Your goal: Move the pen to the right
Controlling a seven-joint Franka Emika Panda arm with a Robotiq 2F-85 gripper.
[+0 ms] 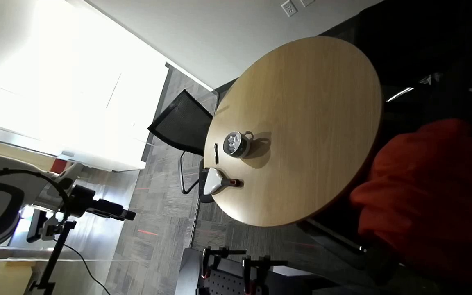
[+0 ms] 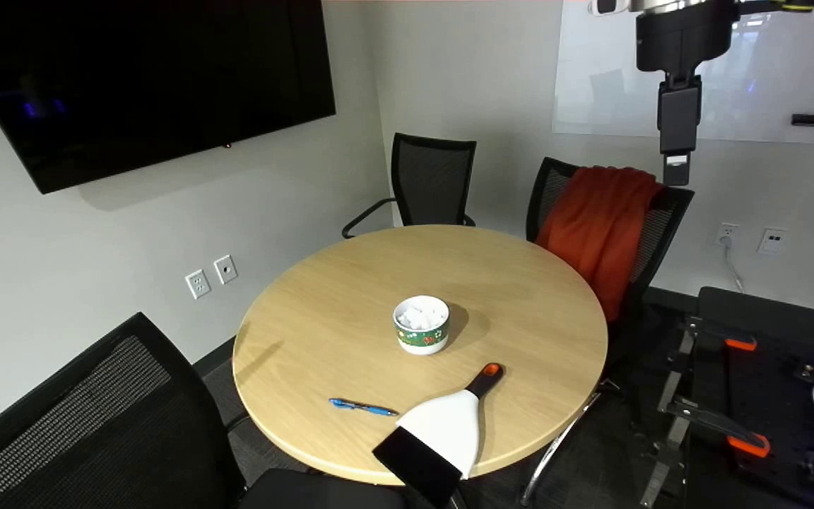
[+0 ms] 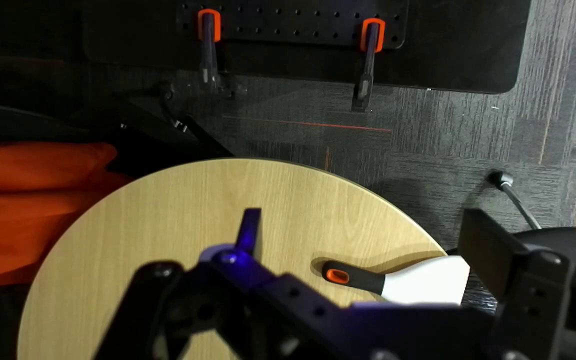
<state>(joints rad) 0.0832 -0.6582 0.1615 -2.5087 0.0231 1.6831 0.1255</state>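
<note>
A blue pen point(image 2: 363, 406) lies on the round wooden table point(image 2: 322, 297), close to its edge. It looks thin and dark in an exterior view point(image 1: 216, 153). It lies between a mug point(image 1: 237, 144) and the table edge, near a white spatula point(image 1: 213, 181). The pen does not show in the wrist view, where the gripper body covers part of the table. My gripper point(image 3: 363, 220) is open and empty, its fingers wide apart. It hangs in the air away from the pen, as an exterior view point(image 2: 677, 166) shows.
The spatula's white blade overhangs the table edge; its dark handle point(image 3: 355, 277) points inward. The patterned mug point(image 2: 421, 331) holds white pieces. Black chairs point(image 2: 433, 180) stand around the table, one with a red cloth point(image 2: 598, 226). A black bench with orange clamps point(image 3: 372, 35) stands beside the table.
</note>
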